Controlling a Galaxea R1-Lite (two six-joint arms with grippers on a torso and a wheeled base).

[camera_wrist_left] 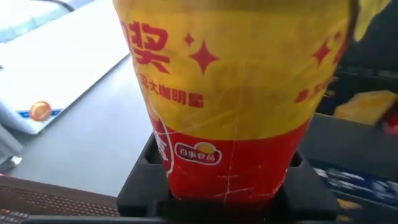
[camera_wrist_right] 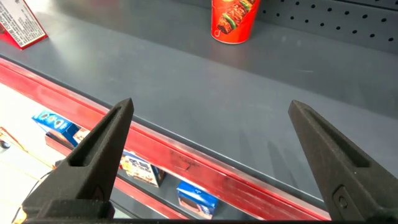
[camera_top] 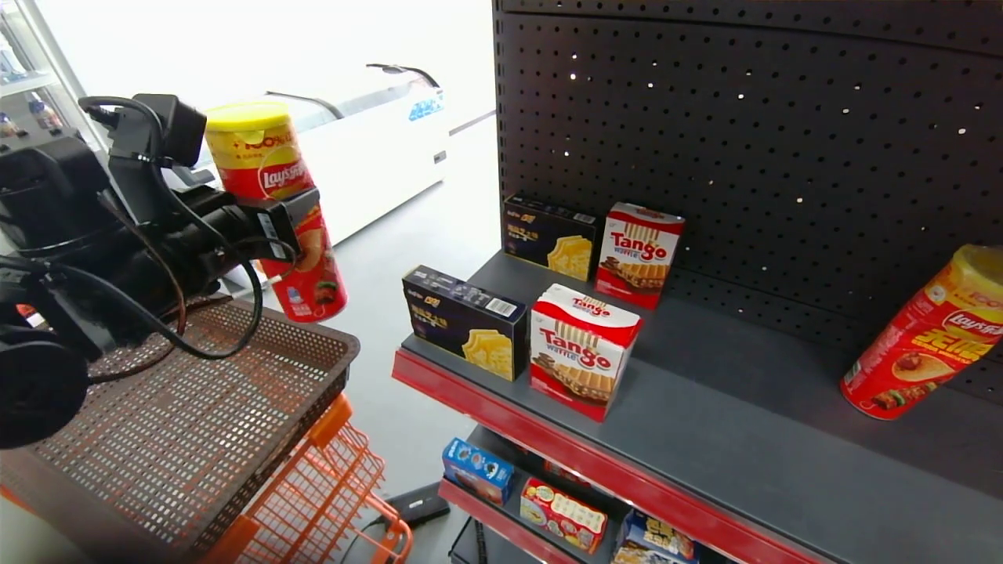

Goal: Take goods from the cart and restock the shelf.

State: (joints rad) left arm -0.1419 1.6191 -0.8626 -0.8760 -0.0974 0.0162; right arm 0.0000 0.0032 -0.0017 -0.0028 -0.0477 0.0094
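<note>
Black pegboard backs a grey shelf with a red front lip, part stocked. Left gripper is clamped across the middle of a chip canister, lid up and slightly tilted, above the cart and well apart from the shelf. Right gripper hangs spread wide and empty over the shelf's front edge.

Risks noted:
- The grip sits mid-body on a smooth tube, so the canister may slip or rotate in transit.
- The wafer boxes near the lip could be knocked off on approach.
- A second canister by the pegboard could topple if jolted.
</note>
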